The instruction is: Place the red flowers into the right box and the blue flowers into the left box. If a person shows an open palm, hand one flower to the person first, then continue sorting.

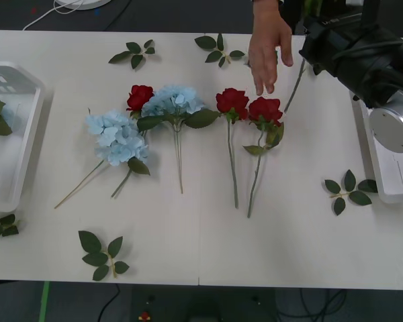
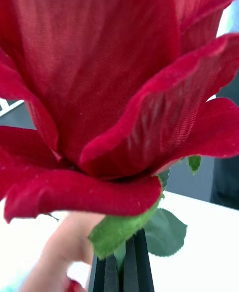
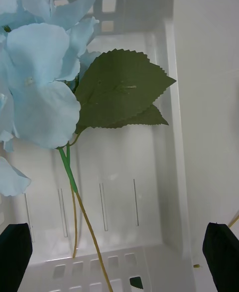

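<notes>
— Front view first?
— Three deep-red artificial roses point(image 1: 140, 96) point(image 1: 232, 102) point(image 1: 265, 109) lying on the white tabletop point(image 1: 289, 235), mixed with two pale sky-blue artificial hydrangeas point(image 1: 117, 137) point(image 1: 174, 100). A person's open palm point(image 1: 269, 47) reaching in from the far edge, fingers pointing down at the roses. White shallow plastic tray on the left point(image 1: 27, 144), with a leaf and a bit of blue inside. Matching white tray on the right point(image 1: 389, 181), partly behind the black right arm. Thin green stem point(image 1: 295, 80) hanging from that arm, just beside the palm.
— Right wrist view?
— Right hand point(image 2: 122, 272): black fingers pressed together, pinching a fourth deep-red rose point(image 2: 99, 73) just under its head, above the tabletop.
— Left wrist view?
— Left hand point(image 3: 119, 252): black fingers spread wide, gripping nothing, over the left tray. Another sky-blue hydrangea point(image 3: 35, 73) inside that tray, stem along its floor.
</notes>
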